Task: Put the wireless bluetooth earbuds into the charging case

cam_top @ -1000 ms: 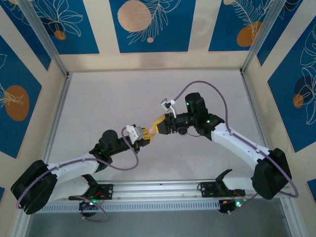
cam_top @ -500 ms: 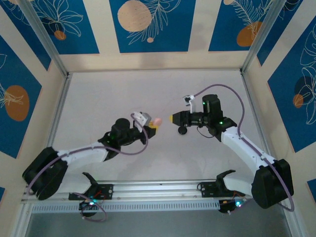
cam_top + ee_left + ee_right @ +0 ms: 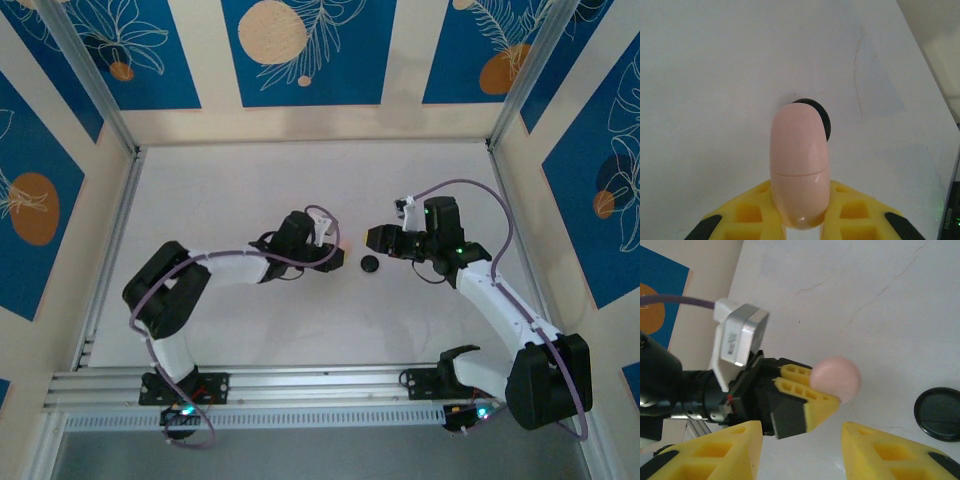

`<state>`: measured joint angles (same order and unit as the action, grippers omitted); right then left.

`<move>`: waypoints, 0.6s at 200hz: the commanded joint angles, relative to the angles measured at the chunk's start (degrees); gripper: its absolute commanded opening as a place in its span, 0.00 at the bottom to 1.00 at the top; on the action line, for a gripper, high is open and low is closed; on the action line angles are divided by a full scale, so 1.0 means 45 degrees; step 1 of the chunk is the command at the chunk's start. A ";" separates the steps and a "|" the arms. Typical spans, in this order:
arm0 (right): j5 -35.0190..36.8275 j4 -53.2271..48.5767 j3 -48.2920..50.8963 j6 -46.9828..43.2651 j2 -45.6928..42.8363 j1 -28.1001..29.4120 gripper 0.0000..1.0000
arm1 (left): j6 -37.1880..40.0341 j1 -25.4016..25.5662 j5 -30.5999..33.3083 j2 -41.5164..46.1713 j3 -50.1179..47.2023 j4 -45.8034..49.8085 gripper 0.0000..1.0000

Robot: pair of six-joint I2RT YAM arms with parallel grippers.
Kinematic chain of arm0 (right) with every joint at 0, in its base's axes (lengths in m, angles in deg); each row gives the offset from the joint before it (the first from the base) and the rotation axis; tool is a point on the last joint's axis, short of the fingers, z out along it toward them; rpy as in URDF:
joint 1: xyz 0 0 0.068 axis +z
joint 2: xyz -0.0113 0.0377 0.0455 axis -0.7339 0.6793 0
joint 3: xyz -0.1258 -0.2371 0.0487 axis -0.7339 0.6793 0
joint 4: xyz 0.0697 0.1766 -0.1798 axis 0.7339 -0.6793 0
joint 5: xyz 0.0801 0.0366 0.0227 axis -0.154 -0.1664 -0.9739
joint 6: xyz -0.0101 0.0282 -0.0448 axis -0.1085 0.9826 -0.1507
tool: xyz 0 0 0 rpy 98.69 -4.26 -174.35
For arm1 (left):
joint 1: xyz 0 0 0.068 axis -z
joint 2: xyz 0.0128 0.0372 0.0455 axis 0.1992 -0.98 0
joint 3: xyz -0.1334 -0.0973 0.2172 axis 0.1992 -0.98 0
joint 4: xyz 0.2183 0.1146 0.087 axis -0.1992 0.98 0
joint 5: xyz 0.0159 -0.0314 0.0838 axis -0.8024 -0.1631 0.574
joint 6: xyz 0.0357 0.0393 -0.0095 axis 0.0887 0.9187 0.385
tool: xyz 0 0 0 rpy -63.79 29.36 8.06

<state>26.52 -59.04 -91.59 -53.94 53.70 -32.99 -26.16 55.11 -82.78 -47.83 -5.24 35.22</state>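
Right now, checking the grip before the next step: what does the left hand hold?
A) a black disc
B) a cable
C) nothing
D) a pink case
D: the left hand is shut on the pink case, while the black disc lies on the table.

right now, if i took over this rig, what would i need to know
left gripper: shut on the pink case, held out toward the other arm.
right gripper: open and empty, facing the case.
black disc: lies on the table beside them, untouched.
done: the case is gripped; its seam looks closed.
left: I cannot tell if any earbud is inside, so check before going on.
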 commanded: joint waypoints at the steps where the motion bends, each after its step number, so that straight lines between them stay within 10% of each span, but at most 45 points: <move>1: -0.0120 -0.0179 0.0201 0.0040 -0.0234 -0.0059 0.45 | -0.0851 -0.0042 -0.0709 -0.0605 0.0916 0.1515 0.12; 120: -0.0190 -0.0203 0.0377 -0.0110 -0.0537 -0.0173 0.45 | -0.1288 -0.0151 -0.1423 -0.2570 0.2970 0.3787 0.16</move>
<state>26.49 -59.06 -90.80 -53.96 52.56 -33.39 -31.26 54.93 -88.63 -58.14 6.54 48.71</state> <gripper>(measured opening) 0.454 0.156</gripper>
